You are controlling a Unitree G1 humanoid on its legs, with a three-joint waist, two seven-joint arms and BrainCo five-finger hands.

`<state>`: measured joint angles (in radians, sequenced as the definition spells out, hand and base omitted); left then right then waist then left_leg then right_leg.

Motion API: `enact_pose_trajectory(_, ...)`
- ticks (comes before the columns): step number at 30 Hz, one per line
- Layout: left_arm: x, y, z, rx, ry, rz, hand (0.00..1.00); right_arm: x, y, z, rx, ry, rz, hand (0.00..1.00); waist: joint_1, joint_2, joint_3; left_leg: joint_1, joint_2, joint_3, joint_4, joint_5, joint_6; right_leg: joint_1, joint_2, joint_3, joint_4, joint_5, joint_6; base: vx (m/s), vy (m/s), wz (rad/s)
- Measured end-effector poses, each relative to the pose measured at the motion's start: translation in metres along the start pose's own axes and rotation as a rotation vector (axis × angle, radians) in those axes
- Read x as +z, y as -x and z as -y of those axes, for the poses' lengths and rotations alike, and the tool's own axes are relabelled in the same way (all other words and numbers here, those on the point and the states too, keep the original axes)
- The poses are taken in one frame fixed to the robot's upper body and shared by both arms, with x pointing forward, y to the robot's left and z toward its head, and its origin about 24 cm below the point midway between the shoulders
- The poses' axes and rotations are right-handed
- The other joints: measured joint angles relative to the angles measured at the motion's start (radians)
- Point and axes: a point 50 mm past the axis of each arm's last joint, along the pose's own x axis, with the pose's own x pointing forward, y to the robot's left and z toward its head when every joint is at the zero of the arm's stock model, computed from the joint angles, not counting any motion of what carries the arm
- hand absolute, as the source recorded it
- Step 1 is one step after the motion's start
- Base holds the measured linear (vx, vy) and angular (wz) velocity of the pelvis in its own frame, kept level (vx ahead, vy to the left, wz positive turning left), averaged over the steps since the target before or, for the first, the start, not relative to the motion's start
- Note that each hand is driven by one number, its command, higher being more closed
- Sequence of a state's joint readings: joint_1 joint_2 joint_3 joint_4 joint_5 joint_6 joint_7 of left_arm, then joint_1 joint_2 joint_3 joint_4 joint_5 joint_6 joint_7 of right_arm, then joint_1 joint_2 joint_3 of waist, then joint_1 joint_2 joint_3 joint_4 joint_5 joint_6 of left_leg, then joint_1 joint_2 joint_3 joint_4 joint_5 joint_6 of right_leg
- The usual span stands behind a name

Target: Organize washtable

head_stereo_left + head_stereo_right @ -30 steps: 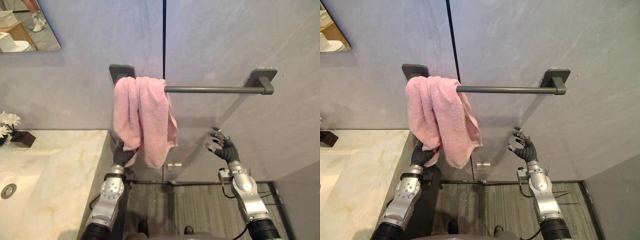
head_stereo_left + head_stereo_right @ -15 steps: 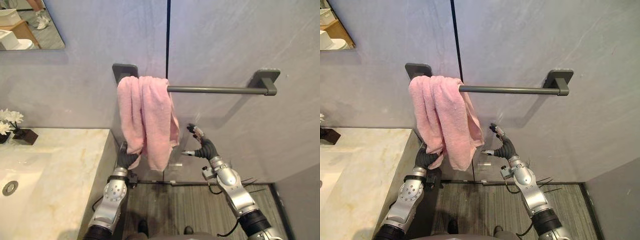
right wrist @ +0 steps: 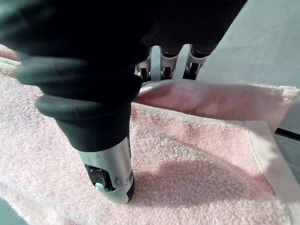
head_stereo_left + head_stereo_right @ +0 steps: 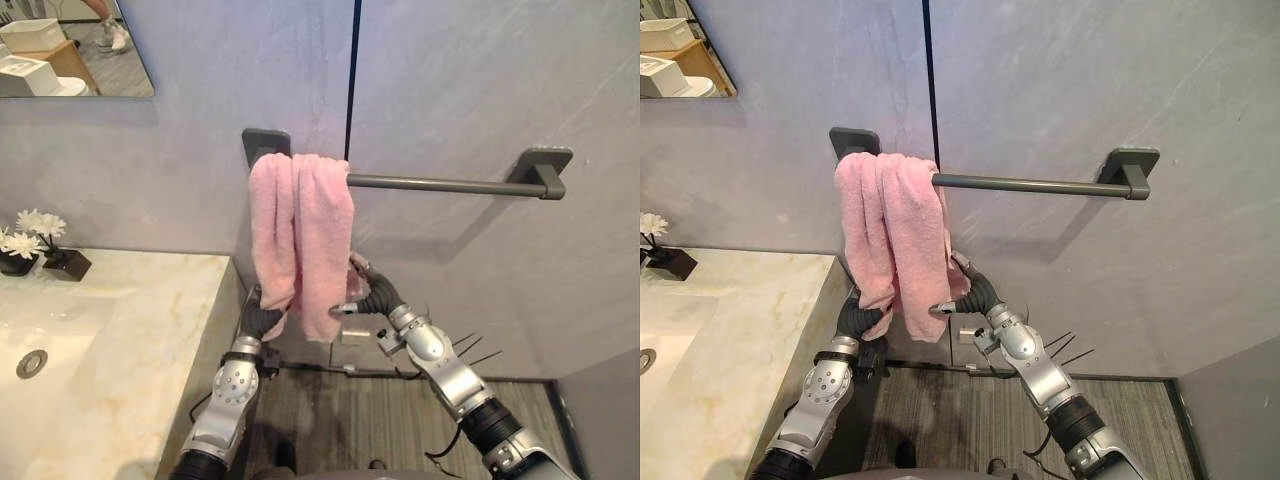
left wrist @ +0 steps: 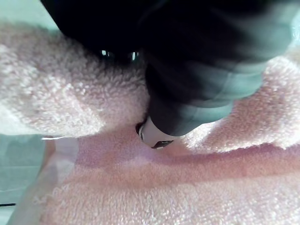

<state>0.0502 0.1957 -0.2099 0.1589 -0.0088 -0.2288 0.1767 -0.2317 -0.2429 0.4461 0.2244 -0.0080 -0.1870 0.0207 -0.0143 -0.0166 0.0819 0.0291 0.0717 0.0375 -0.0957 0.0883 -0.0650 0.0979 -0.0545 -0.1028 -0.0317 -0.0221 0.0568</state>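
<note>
A pink terry-cloth towel (image 4: 300, 235) hangs bunched over the end of a dark grey wall-mounted metal bar (image 4: 440, 183), directly above both hands. The left hand (image 4: 260, 320) reaches up under the towel's lower edge, its thumb (image 5: 152, 136) pressed into the cloth and its fingers buried in the folds, pinching it. Just beside it, the right hand (image 4: 378, 295) is closing on the other lower edge, thumb (image 3: 110, 176) on the front and fingers (image 3: 161, 58) tucked behind.
</note>
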Motion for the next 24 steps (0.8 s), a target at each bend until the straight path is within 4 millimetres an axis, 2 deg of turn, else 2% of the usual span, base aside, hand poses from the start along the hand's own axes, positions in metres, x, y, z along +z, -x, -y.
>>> enact_pose_trajectory(3,0.001,0.0,0.002,-0.007,0.004,0.003,1.0,-0.001,-0.001,0.001,-0.008,0.003,-0.007,1.0,0.0,0.0,0.0,-0.001,0.004,-0.002,0.0,0.001,-0.002,0.0,0.004,-0.002,-0.001,0.001,-0.003,-0.02,-0.017,0.03)
enact_pose_trajectory(8,0.002,-0.001,0.007,-0.024,0.009,0.009,1.0,0.009,-0.01,-0.016,0.074,0.012,0.03,1.0,0.009,-0.001,-0.001,-0.013,0.013,-0.009,0.0,0.004,-0.007,-0.006,0.013,-0.008,-0.006,0.004,-0.007,-0.01,-0.016,0.03)
enact_pose_trajectory(10,0.003,-0.002,0.008,-0.024,0.008,0.011,1.0,0.01,-0.012,-0.02,0.072,-0.008,0.031,1.0,0.03,-0.004,-0.002,-0.022,0.017,-0.009,0.0,0.006,-0.01,-0.014,0.018,-0.008,-0.006,0.005,-0.009,-0.01,-0.029,0.02)
enact_pose_trajectory(15,0.002,-0.002,0.007,-0.023,0.007,0.007,1.0,0.006,-0.012,-0.015,0.054,-0.009,0.017,1.0,0.03,-0.007,-0.005,-0.021,0.016,-0.009,0.0,0.007,-0.01,-0.012,0.017,-0.009,-0.006,0.005,-0.009,0.0,-0.003,0.01)
enact_pose_trajectory(19,0.001,-0.002,0.007,-0.023,0.007,0.005,1.0,0.005,-0.011,-0.005,0.008,-0.014,0.011,1.0,0.029,-0.01,-0.006,-0.018,0.017,-0.008,0.0,0.007,-0.01,-0.011,0.017,-0.008,-0.005,0.005,-0.009,-0.01,-0.002,0.0)
enact_pose_trajectory(24,0.001,-0.002,0.005,-0.016,0.006,0.003,1.0,-0.005,-0.002,0.006,-0.056,-0.036,-0.024,1.0,0.029,-0.014,-0.009,-0.015,0.017,-0.007,0.0,0.007,-0.01,-0.009,0.017,-0.006,-0.005,0.005,-0.009,0.0,0.0,0.0)
